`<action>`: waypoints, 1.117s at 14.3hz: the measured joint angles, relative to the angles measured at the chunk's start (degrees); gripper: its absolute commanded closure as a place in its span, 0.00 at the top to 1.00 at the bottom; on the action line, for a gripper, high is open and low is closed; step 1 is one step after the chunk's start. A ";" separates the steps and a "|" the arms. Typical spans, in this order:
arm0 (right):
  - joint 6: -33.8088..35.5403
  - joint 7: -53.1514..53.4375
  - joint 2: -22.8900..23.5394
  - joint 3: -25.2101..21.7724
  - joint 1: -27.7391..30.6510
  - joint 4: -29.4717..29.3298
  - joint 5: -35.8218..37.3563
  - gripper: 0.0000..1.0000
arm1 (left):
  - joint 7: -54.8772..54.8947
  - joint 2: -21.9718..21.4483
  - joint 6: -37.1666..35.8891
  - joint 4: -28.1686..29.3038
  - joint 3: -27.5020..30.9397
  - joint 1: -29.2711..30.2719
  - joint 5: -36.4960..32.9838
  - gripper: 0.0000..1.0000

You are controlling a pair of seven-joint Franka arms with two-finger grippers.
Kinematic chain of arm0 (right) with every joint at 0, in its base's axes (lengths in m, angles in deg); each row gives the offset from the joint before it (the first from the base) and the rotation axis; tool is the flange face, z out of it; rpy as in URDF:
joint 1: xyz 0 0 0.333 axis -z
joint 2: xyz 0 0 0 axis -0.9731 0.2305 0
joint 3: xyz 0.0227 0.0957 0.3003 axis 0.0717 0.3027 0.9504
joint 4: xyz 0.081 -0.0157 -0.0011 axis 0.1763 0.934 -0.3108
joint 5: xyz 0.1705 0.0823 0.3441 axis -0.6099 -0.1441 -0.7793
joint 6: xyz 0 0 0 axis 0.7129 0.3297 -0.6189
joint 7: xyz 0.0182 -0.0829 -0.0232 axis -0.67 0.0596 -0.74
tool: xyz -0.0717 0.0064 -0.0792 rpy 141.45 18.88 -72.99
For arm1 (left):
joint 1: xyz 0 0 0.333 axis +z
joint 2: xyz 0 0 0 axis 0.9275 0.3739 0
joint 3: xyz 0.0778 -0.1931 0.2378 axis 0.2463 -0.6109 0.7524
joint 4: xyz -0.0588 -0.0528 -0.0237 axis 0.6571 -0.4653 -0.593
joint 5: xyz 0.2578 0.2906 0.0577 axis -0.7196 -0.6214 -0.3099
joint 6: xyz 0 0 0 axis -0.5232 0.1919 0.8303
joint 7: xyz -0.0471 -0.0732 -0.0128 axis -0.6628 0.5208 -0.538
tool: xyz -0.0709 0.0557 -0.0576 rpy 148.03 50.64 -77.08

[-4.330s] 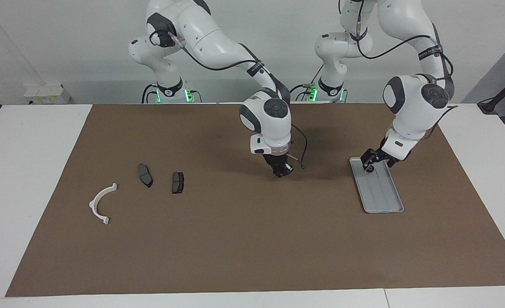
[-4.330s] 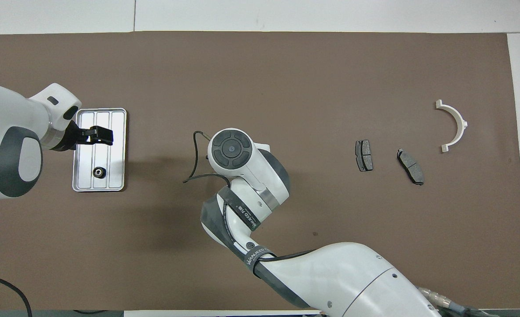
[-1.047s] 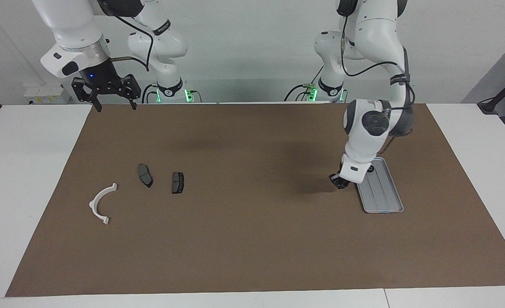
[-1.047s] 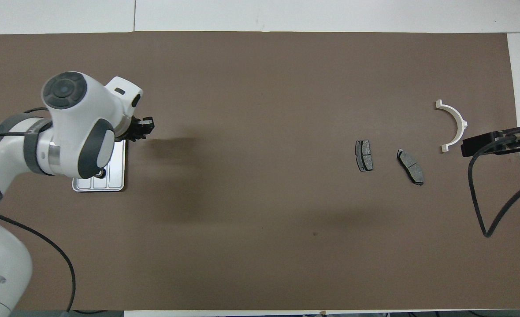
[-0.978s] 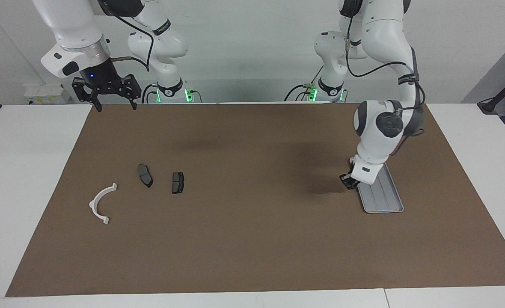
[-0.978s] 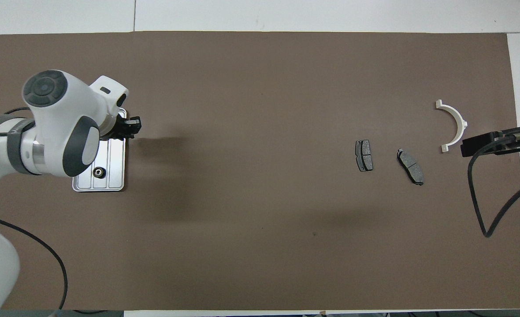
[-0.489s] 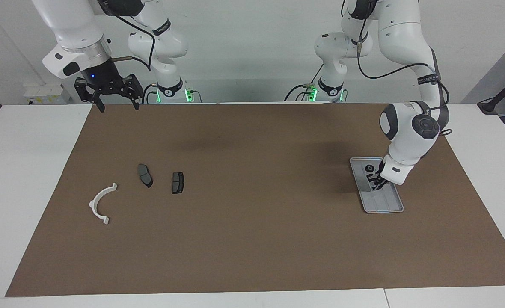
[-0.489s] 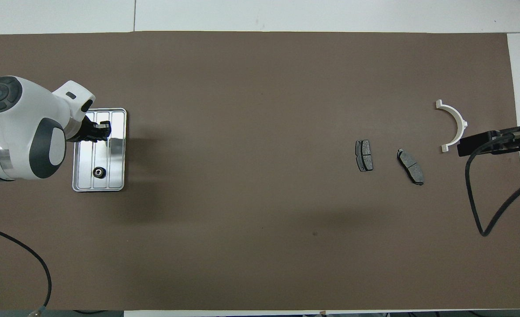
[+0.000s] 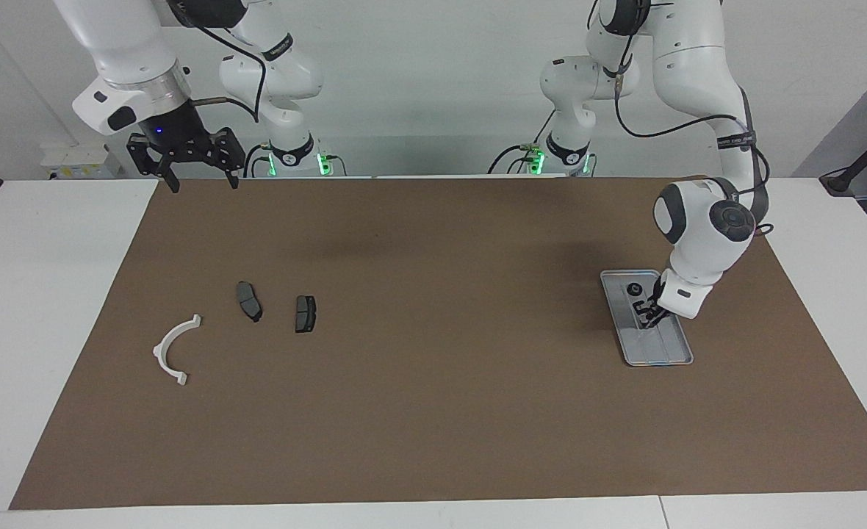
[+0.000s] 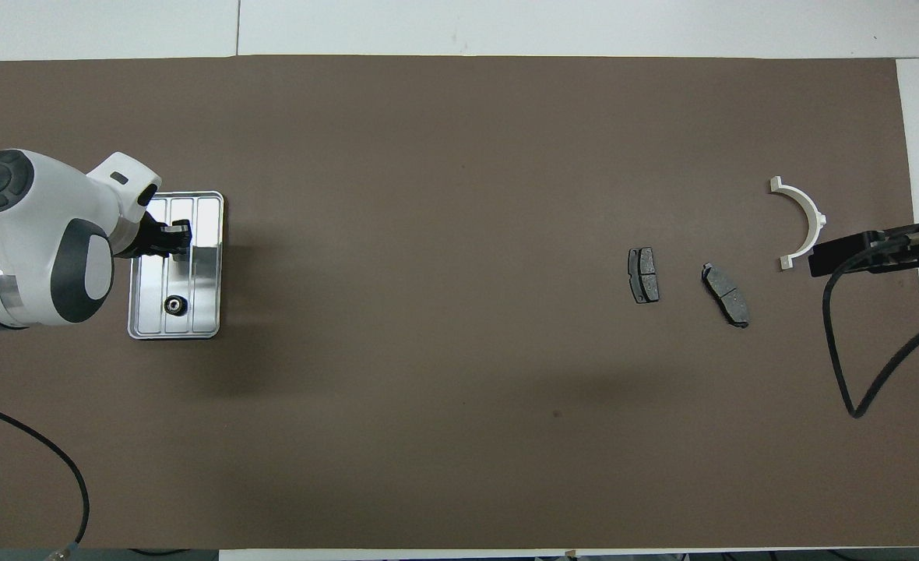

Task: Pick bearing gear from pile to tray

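Small flat silver-grey ridged metal tray (image 9: 668,347): tiny black round bearing gear (image 9: 633,289) inside, at the end nearer the robots. Left claw (image 9: 650,314) closed over the tray's middle, contents indiscernible. Right claw (image 9: 203,184) spread, waiting, well apart from the tray.

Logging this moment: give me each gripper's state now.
Left gripper: shut, over the tray; whether it holds a part cannot be told.
Right gripper: open, empty, waiting.

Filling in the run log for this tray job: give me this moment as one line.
left pincer: shut, low over tray | one bearing gear lies in tray | right pincer: open, waiting, raised over mat edge | plates, white bracket: on mat
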 measured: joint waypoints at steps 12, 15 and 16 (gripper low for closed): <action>0.00 0.00 -0.06 -0.26 0.00 0.00 0.00 1.00 | 0.00 -3.50 -7.59 -2.91 -0.10 0.23 0.41 1.00; 0.00 0.00 -0.17 -0.28 0.00 0.00 0.00 1.00 | 0.00 -12.03 -20.94 -6.53 -0.11 0.24 0.42 1.00; 0.00 0.00 -0.18 -0.28 0.00 0.00 0.00 1.00 | 0.00 -15.06 -24.57 -6.95 -0.12 0.24 0.42 1.00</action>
